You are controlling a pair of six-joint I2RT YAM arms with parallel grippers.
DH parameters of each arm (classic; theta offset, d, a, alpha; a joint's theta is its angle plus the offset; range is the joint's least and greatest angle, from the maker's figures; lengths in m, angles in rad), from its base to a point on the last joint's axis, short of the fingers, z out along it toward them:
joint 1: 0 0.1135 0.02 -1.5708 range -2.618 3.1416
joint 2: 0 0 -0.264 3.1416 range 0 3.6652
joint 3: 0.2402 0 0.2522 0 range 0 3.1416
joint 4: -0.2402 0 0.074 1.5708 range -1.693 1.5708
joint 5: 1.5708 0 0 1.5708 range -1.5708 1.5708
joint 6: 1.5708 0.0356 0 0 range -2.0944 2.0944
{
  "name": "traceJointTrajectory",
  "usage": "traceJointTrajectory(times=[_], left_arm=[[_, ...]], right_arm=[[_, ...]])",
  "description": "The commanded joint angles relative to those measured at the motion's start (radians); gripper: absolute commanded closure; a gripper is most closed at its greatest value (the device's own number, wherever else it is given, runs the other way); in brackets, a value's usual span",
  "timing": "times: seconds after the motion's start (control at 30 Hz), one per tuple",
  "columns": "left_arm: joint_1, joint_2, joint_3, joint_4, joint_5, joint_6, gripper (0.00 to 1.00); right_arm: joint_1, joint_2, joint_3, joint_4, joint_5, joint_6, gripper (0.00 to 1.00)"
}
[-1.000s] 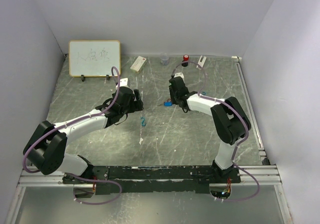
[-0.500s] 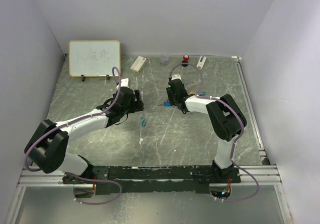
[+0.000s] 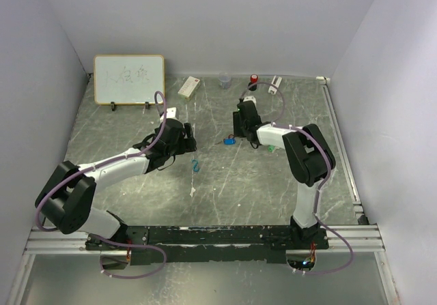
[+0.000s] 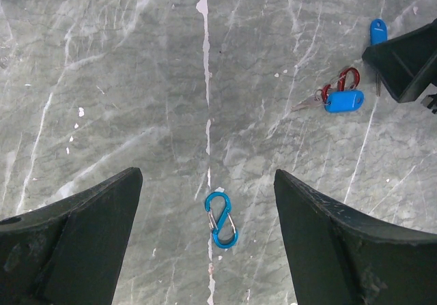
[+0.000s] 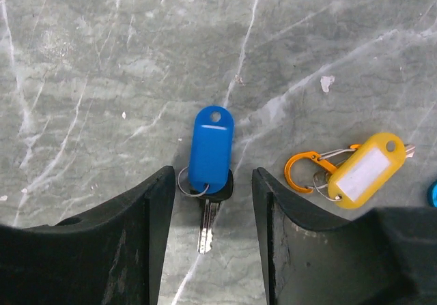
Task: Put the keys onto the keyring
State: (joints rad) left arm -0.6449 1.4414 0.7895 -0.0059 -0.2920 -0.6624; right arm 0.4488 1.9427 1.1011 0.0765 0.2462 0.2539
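A: Entry one. Which step is this?

B: Pick-up of the blue-tagged key [image 5: 210,151], lying flat on the veined stone table [image 5: 102,59]. The right gripper [image 5: 213,175] straddles it, jaws part-open, gripping nothing.

A: What does the next move call for?

B: Probably closing on the smooth, rounded plastic tag, since the thin metal blade lies too flat.

A: Other items?

B: Yellow-tagged key [image 5: 362,172] on an orange wire carabiner [image 5: 300,172], just right of that key. The left gripper [image 4: 207,174] is spread wide, empty, and well apart from it.

A glossy blue plastic tag [image 5: 210,148] and a shiny metal key [image 5: 207,228] are seen between the right gripper's [image 5: 212,173] matt black plastic fingers [image 5: 116,247], on a dull, marble-veined table [image 5: 95,59].
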Motion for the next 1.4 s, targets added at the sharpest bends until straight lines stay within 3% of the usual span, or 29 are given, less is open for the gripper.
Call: traceJointTrajectory(times=[0.0,0.23,0.57,0.73,1.37], left_arm=[[0.005,0.008,0.018,0.023,0.007,0.0,0.11],[0.005,0.002,0.012,0.024,0.004,0.0,0.11],[0.005,-0.006,0.009,0.023,0.0,0.001,0.11],[0.005,-0.006,0.01,0.021,0.001,0.001,0.11],[0.005,-0.003,0.011,0.022,0.001,-0.002,0.11]], right_arm=[[-0.01,0.038,0.045,-0.044,-0.045,0.068,0.51],[-0.012,0.062,0.079,-0.063,-0.107,0.121,0.51],[-0.013,0.124,0.143,-0.149,-0.081,0.183,0.51],[-0.013,0.137,0.156,-0.175,-0.072,0.186,0.57],[-0.012,0.116,0.124,-0.234,0.025,0.01,0.56]])
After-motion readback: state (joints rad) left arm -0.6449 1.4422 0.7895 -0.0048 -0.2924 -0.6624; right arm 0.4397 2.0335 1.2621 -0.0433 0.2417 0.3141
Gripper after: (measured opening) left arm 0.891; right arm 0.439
